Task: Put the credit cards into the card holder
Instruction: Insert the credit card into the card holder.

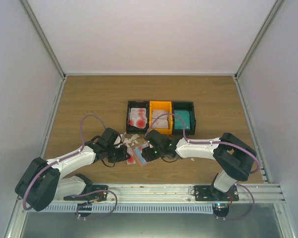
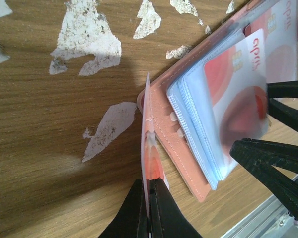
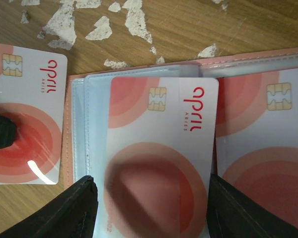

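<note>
Three credit cards (image 3: 159,124), all white with red rings, show close up at the card holder (image 3: 248,55). The card holder is pink and lies open on the wooden table (image 1: 89,99), about in the middle, a bit nearer than the tray (image 1: 161,102).

The middle card (image 3: 161,163) lies on the clear pockets (image 3: 92,124) of the holder. It is hard to tell if it has slid into a pocket. The right gripper (image 3: 151,181) is over this card. Its jaws stand wide apart, with one black finger (image 3: 64,213) on each side of the card, and it holds nothing.

The tucked card (image 3: 268,148) sits inside a clear pocket on the other half of the holder.

The left gripper (image 2: 149,208) is on the left side of the holder. Its jaws are closed tight on the pinched card (image 2: 150,163), which is just beside the pink edge of the holder.

White scraps (image 2: 87,42) lie on the table between the holder and the tray. The tray sits on the far side. It has three boxes. The left one holds white and red cards, and the right one holds teal cards.
</note>
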Controlling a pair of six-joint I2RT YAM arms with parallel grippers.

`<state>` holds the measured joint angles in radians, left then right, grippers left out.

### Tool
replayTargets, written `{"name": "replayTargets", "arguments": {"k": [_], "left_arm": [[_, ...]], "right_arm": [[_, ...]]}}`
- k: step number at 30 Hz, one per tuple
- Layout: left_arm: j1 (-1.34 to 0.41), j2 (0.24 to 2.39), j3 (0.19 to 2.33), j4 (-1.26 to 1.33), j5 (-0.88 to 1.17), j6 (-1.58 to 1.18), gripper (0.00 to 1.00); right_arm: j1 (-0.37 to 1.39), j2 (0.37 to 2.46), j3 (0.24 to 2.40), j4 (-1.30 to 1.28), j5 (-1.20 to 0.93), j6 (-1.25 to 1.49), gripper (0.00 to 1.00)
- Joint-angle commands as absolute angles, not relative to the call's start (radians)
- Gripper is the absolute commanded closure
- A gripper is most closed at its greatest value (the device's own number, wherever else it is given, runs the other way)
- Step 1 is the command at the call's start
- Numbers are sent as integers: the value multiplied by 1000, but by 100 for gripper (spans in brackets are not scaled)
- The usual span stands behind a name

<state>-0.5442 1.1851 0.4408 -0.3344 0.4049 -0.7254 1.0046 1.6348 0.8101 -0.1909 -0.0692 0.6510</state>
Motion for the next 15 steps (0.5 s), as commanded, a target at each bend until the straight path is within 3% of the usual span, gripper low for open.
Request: {"name": "replayTargets", "arguments": {"k": [1,8,15], "left_arm": [[-554,1201,423,-333,374,-719,100],[-554,1195,426,-339,367,-721,100],[-555,1192,427,-339,367,-720,100]], "right_arm": [[1018,1625,840,-256,42,656,39],[1017,1613,860,-305,112,688,31],[1017,1663,885,-269,27,622,33]]}}
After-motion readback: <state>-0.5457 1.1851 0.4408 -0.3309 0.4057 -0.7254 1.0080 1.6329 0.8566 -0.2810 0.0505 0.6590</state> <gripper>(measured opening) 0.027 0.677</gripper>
